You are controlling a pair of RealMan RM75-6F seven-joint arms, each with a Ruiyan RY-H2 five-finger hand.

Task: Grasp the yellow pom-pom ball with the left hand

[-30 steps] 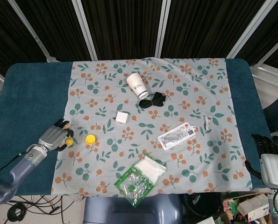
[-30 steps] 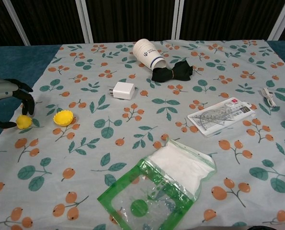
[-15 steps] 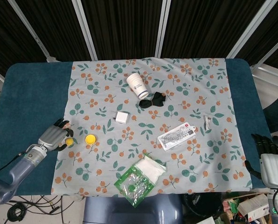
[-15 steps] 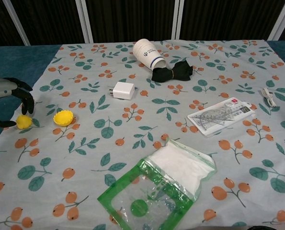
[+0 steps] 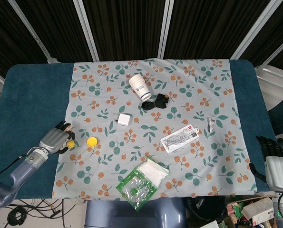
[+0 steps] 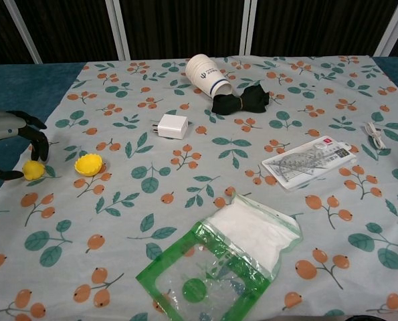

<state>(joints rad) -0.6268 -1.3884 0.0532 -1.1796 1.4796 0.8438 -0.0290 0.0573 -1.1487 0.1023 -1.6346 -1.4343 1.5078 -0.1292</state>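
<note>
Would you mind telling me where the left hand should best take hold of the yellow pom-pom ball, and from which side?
Grip the yellow pom-pom ball across its middle, coming from above on its left. It is small, round and soft, so any opposing sides should do. The left hand is already there, its fingers arched over the ball and the thumb low beside it. The yellow flower-shaped piece lies apart on the right.

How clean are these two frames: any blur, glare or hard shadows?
Head view: sharp, evenly lit, only soft shadows beside the paper cup. Chest view: sharp too, mild sheen on the green zip bag; the left hand is cut off by the frame edge.
</note>
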